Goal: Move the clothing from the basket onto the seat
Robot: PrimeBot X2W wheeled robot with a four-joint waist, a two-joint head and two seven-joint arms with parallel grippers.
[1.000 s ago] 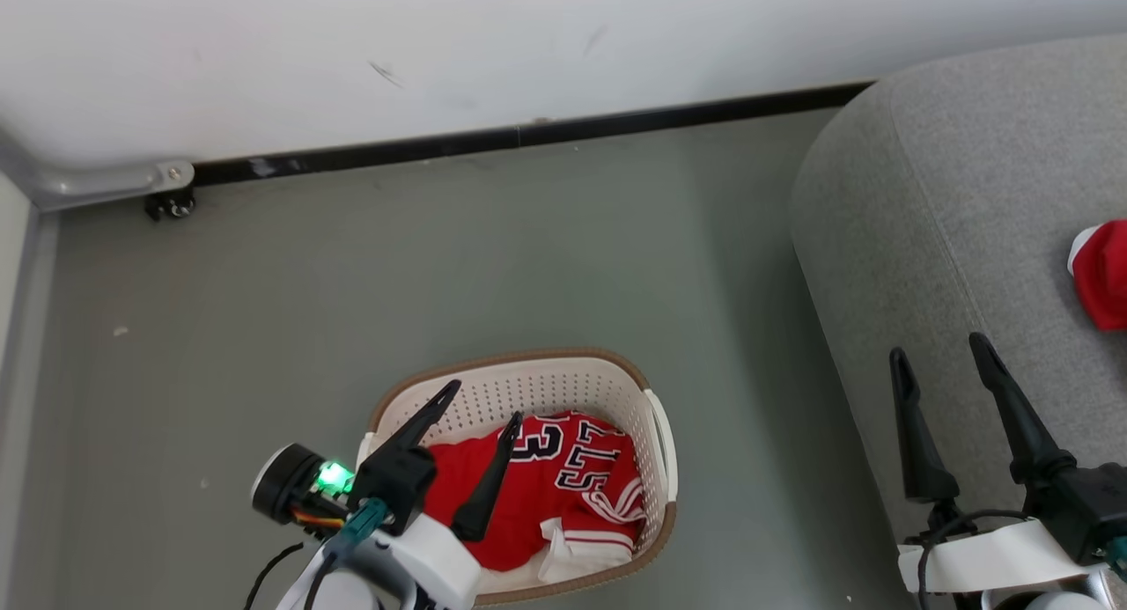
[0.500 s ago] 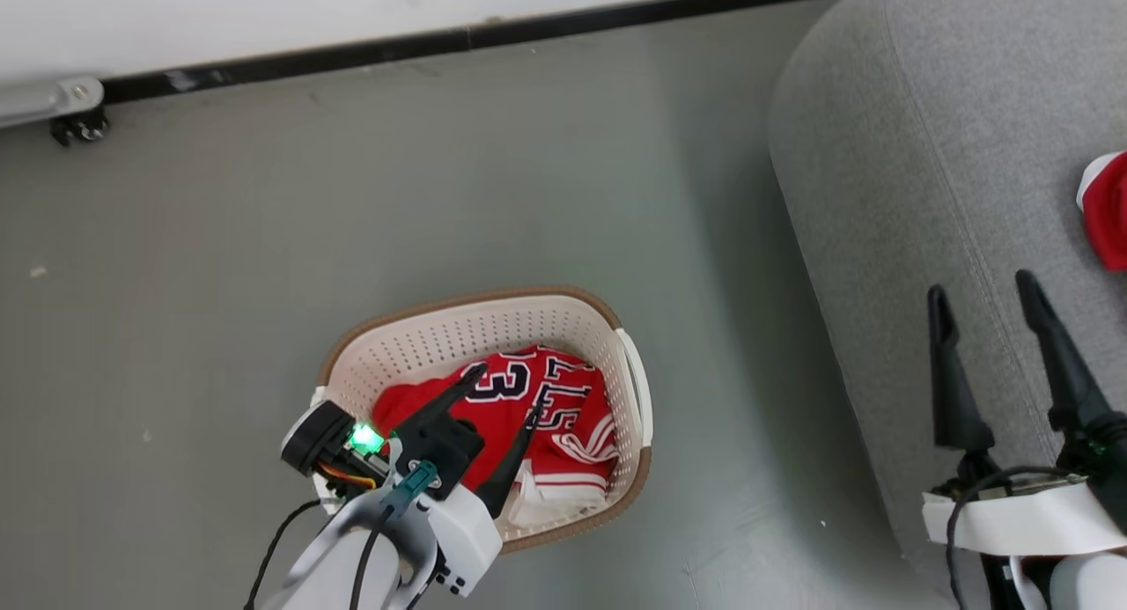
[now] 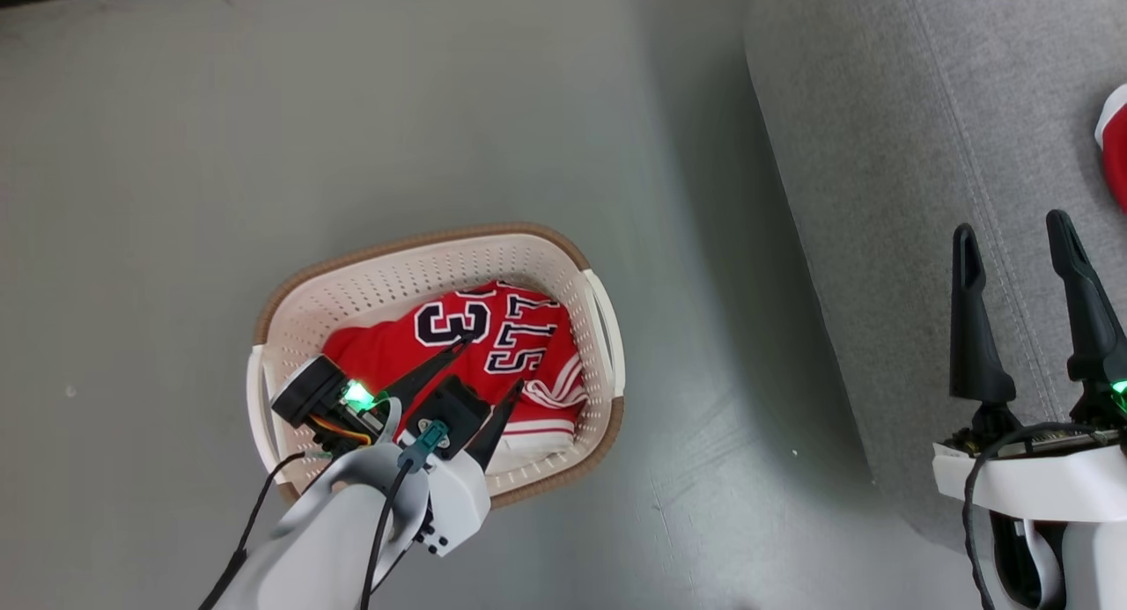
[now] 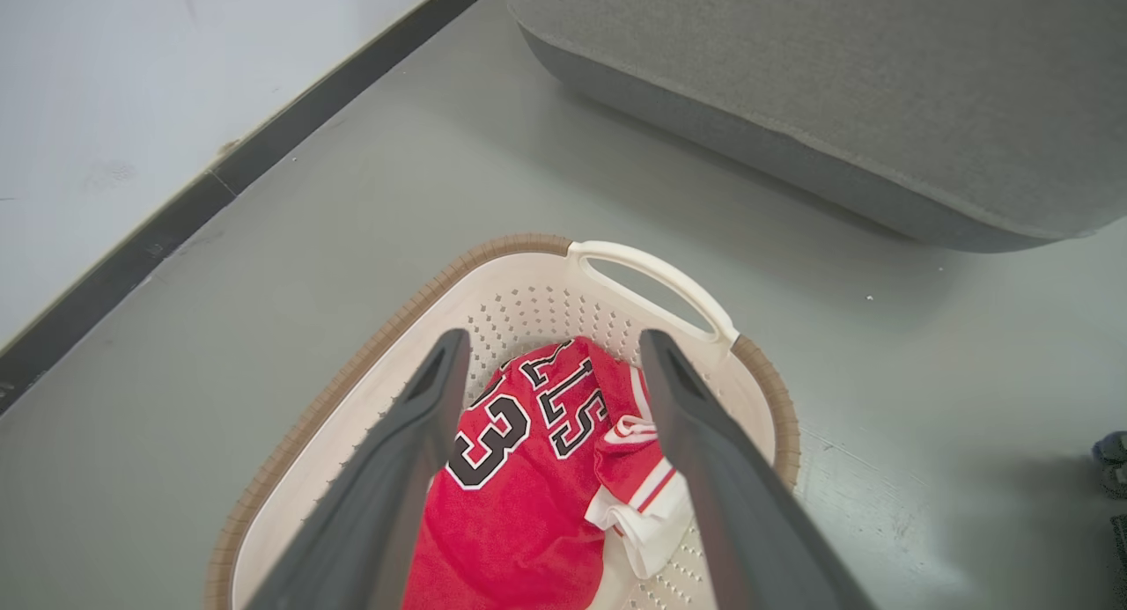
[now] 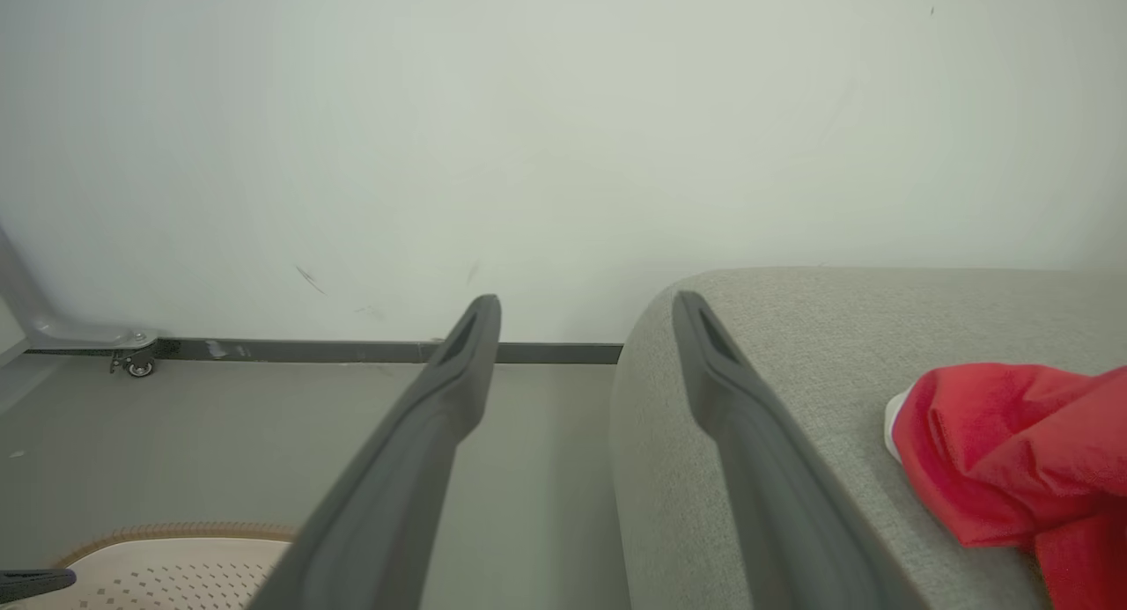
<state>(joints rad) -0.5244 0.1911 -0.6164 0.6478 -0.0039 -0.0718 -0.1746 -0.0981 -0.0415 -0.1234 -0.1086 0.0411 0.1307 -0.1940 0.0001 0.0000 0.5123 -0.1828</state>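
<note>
A red jersey point(image 3: 458, 346) with white trim and block characters lies crumpled in the cream basket point(image 3: 290, 311) with a brown rim, which stands on the grey floor. My left gripper point(image 3: 489, 363) hangs open well above the jersey, its fingers still above the basket point(image 4: 634, 271). A second red garment point(image 5: 1012, 443) lies on the light-grey seat point(image 5: 792, 346), at the right edge of the head view point(image 3: 1114, 152). My right gripper point(image 3: 1012, 227) stands open over the seat point(image 3: 880, 152), holding nothing.
A white wall point(image 5: 528, 152) with a black baseboard point(image 5: 352, 352) runs behind the floor. A small caster on a metal bracket point(image 5: 132, 363) sits by the wall at the left. Bare grey floor point(image 3: 176, 152) surrounds the basket.
The head camera has tilted down, so wall and baseboard all but left the picture. My left gripper has sunk lower toward the basket, closer to the jersey. The right gripper stays open over the seat.
</note>
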